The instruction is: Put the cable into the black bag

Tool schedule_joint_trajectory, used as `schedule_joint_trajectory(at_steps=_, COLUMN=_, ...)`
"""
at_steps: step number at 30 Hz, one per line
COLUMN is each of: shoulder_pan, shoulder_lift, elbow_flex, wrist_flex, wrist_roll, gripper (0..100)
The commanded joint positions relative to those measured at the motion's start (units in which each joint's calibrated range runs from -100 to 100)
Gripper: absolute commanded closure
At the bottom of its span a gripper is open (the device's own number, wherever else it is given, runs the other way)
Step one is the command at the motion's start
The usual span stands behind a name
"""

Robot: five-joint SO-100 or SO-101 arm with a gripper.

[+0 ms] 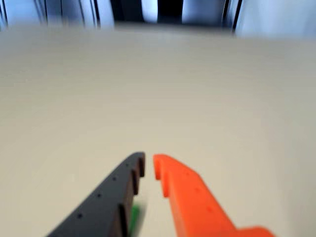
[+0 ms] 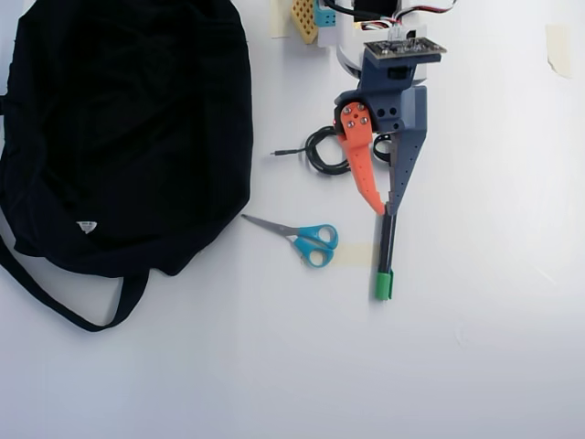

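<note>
In the overhead view the cable lies as a small black coil on the white table, its straight plug end pointing left; the arm covers its right side. The black bag fills the upper left, a small white label near its lower edge and a thin strap trailing below. My gripper hovers just right of and below the coil, pointing down the picture. Its orange and dark fingers are almost together with nothing between them. The blurred wrist view shows only the fingertips over bare table; cable and bag are out of that view.
Blue-handled scissors lie below the cable. A black pen with a green cap lies under the gripper tips; the cap shows as a green blur in the wrist view. Tape patches and the arm base sit along the top edge.
</note>
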Motion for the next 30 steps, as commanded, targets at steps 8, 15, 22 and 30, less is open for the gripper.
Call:
schedule_joint_trajectory(at_steps=8, shoulder_pan=-2.3, shoulder_lift=-1.7, elbow_flex=-5.2, wrist_flex=34.6, wrist_roll=0.0, gripper=98)
schedule_joint_trajectory(at_steps=15, shoulder_pan=-2.3, shoulder_lift=-1.7, elbow_flex=-5.4, wrist_flex=48.6, wrist_roll=0.5, gripper=98)
schedule_joint_trajectory(at_steps=22, shoulder_pan=-2.6, shoulder_lift=-1.7, elbow_flex=-5.5, wrist_flex=57.2, wrist_roll=0.4, gripper=98)
schedule_joint_trajectory(at_steps=30, shoulder_pan=-3.8, shoulder_lift=-1.7, elbow_flex=-4.7, wrist_flex=59.1, wrist_roll=0.6, gripper=98)
